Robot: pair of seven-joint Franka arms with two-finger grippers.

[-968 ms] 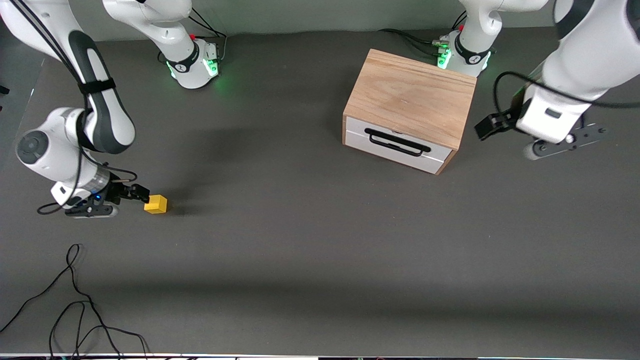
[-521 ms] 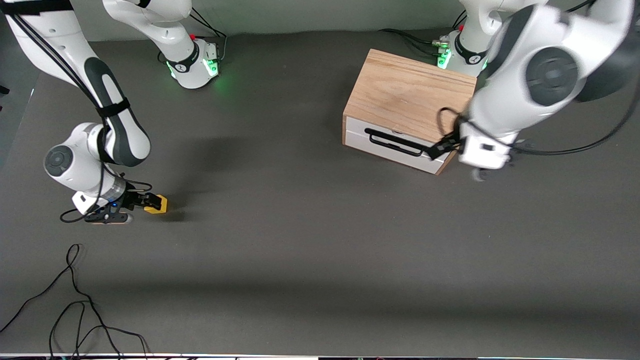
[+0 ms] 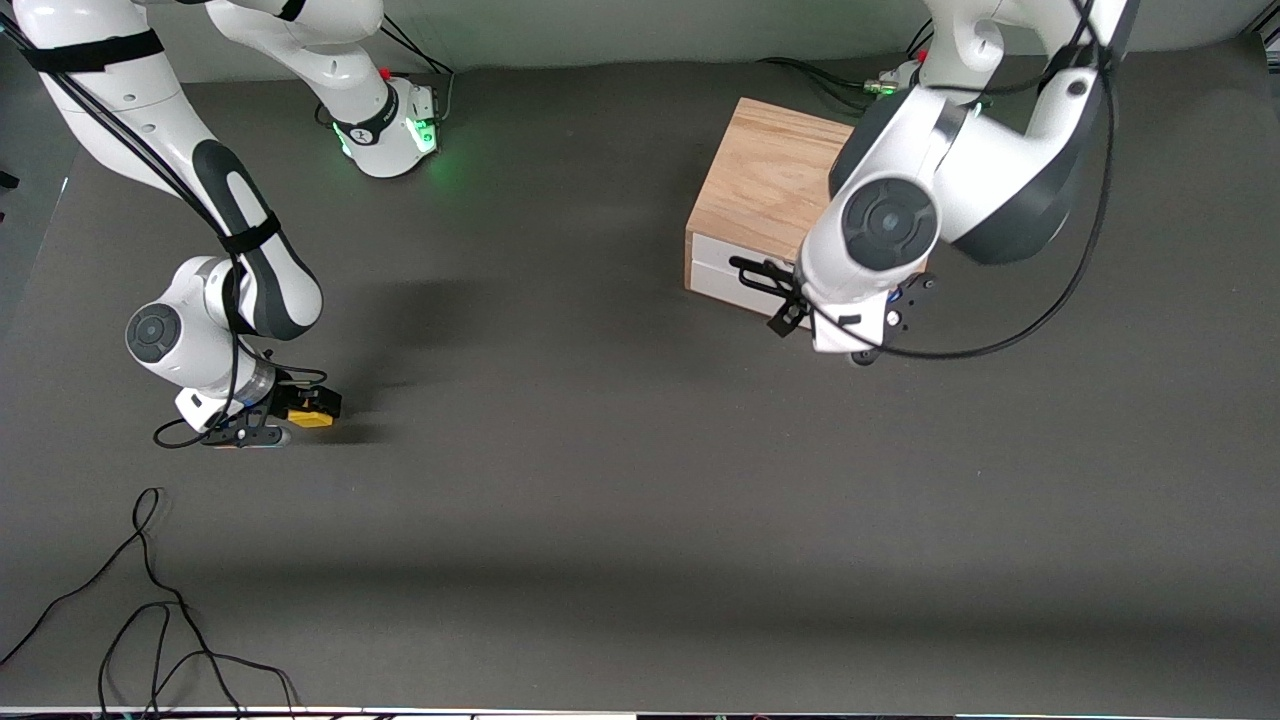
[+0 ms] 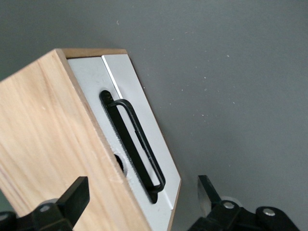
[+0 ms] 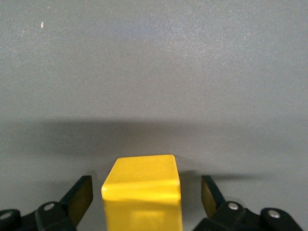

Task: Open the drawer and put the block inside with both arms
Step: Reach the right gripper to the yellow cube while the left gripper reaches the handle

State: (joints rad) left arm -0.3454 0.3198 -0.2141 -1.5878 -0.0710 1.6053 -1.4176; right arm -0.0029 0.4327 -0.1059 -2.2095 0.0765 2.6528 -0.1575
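Nothing is finished yet: my right jaws (image 5: 144,202) are straddling, spread, the yellow block (image 5: 142,192) resting near the worktop's right-arm edge, while my left jaws (image 4: 144,202), also spread, are nearing the shut drawer's (image 4: 144,125) black handle (image 4: 134,144).

Dark grey table (image 3: 620,480), matte surface. Loose black cable (image 3: 150,610) coiled on it at the right arm's end, close to the front camera's edge. Pale wall strip (image 3: 620,30) above.
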